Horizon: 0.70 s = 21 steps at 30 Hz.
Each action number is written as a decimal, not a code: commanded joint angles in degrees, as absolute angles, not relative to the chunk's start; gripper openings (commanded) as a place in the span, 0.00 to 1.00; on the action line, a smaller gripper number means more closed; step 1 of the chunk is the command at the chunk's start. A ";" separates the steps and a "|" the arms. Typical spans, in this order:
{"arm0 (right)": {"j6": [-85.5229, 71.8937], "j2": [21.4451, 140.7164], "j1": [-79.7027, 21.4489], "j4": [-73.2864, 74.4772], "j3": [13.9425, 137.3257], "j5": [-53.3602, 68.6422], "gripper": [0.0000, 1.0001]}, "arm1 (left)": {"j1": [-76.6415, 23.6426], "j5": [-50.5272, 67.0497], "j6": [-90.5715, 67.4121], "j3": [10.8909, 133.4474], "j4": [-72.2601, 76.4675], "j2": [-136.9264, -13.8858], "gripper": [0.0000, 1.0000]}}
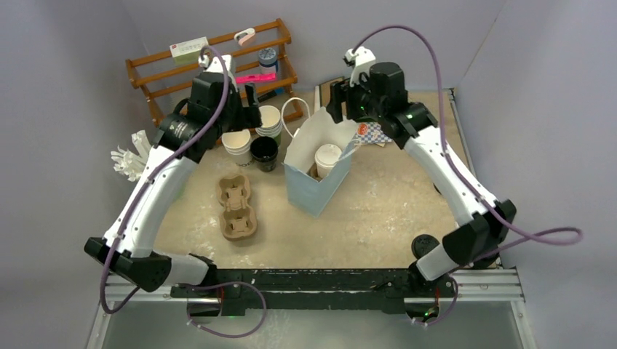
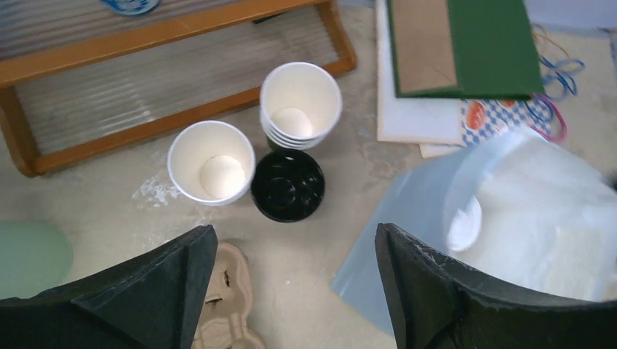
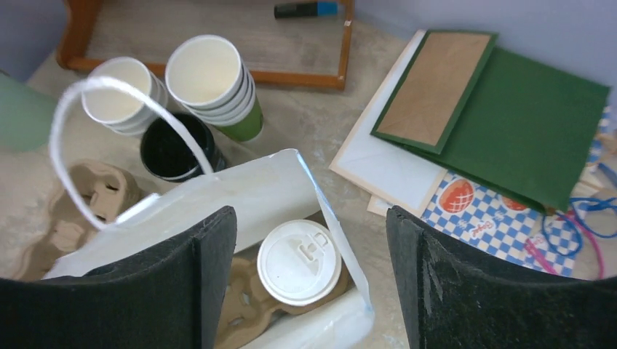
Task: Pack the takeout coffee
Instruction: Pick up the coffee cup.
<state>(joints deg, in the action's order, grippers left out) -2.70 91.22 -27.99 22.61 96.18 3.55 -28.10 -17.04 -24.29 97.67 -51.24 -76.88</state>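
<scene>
A cream-white takeout coffee (image 3: 299, 262) with a white lid stands in a brown pulp carrier (image 3: 247, 305) inside the open pale-blue paper bag (image 1: 309, 185). My right gripper (image 3: 313, 283) hangs open above it, one finger over the bag, the other outside its right wall. The same cup (image 1: 327, 157) shows in the top view, with the right gripper (image 1: 339, 102) behind the bag. An empty black cup without a lid stands on the table left of the bag. My left gripper (image 2: 295, 291) hovers open near it, holding nothing.
Two stacks of lidless cream cups (image 2: 211, 161) (image 2: 300, 102) stand beside the black cup. A second pulp carrier (image 1: 236, 207) lies on the table. A wooden rack (image 1: 211, 65) is at the back. A green folder (image 3: 509, 123) and papers lie right of the bag.
</scene>
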 commanded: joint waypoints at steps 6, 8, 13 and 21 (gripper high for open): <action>-7.88 75.98 -27.78 26.06 93.44 -4.49 0.79 | -15.13 -9.92 -39.09 97.49 -47.47 -89.03 0.95; -8.92 73.96 -27.82 26.10 91.83 -6.30 0.79 | -15.06 -12.29 -39.05 100.77 -49.13 -92.80 0.94; -11.98 70.51 -27.82 26.18 88.35 -9.21 0.77 | -15.06 -15.15 -37.62 104.09 -47.88 -98.74 0.74; -13.18 68.65 -27.78 25.29 86.40 -9.67 0.77 | -15.07 -14.65 -37.86 108.29 -46.50 -105.78 0.49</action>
